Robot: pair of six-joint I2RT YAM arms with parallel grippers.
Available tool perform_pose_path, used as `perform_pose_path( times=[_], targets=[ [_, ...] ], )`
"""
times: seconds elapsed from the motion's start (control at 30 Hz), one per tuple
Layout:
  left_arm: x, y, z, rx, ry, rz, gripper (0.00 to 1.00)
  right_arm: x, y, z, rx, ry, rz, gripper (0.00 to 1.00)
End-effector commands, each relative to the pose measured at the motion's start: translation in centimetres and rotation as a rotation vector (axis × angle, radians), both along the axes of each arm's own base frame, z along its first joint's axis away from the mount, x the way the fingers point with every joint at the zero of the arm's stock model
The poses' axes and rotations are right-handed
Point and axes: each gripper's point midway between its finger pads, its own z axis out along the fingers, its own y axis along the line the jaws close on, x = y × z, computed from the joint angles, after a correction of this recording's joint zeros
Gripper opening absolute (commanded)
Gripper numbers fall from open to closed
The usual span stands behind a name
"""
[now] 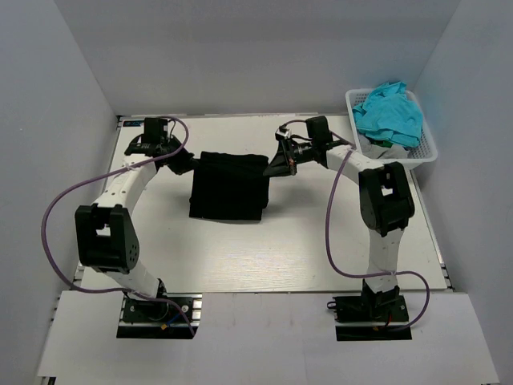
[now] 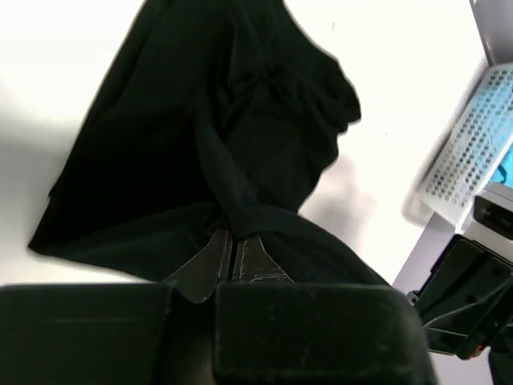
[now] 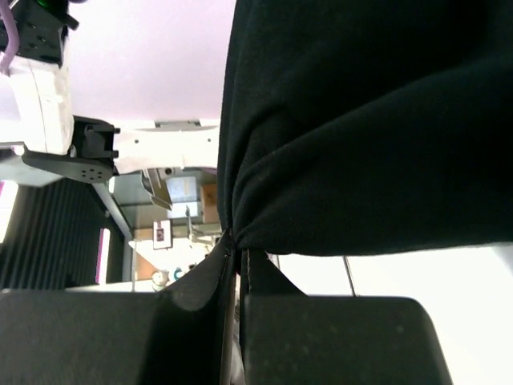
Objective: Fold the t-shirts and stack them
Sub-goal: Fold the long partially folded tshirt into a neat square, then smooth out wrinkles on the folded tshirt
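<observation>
I had the black t-shirt (image 1: 228, 188) pinched at two points along its far edge. My left gripper (image 1: 186, 164) was clamped narrow on a bunched fold at the left corner, and my right gripper (image 1: 272, 167) was clamped just as narrow on the right one. The shirt sat near the middle of the desk (image 1: 240, 257), between my two arms, with its body reaching toward my bases. I could not tell how much of it lay flat.

The holds worried me most. Each was only a small gather of soft cloth at the very fingertips, so a quick pull could have let a corner slip out and dropped that side. I also could not tell whether each pinch caught every layer; a missed under-layer would have sagged and spoiled the fold.

Had my arms moved unevenly, the edge would have gone slack or skewed, and the creases visible from my left wrist would have been pressed in.

My right arm stood close to the basket (image 1: 430, 152) of teal cloth (image 1: 389, 112), so a wide swing could have knocked it.
</observation>
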Motion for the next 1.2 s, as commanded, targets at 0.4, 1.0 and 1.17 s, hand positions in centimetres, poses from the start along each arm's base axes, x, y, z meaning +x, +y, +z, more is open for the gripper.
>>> perform_pose_path(
  times=[0.4, 1.0, 1.17],
  targets=[
    [12.6, 0.7, -1.1, 0.054, -0.111, 0.047, 0.2, 15.8, -0.2, -5.5, -0.019, -0.039, -0.229, 0.15],
    [12.8, -4.5, -0.7, -0.027, -0.237, -0.175, 1.0, 14.5, -2.1, -4.4, -0.635, -0.556, -0.381, 0.9],
    [12.0, -5.8, -3.4, -0.039, -0.175, -0.206, 1.0, 12.1, 4.0, -3.6, -0.375, -0.527, -0.269, 0.9]
  ],
)
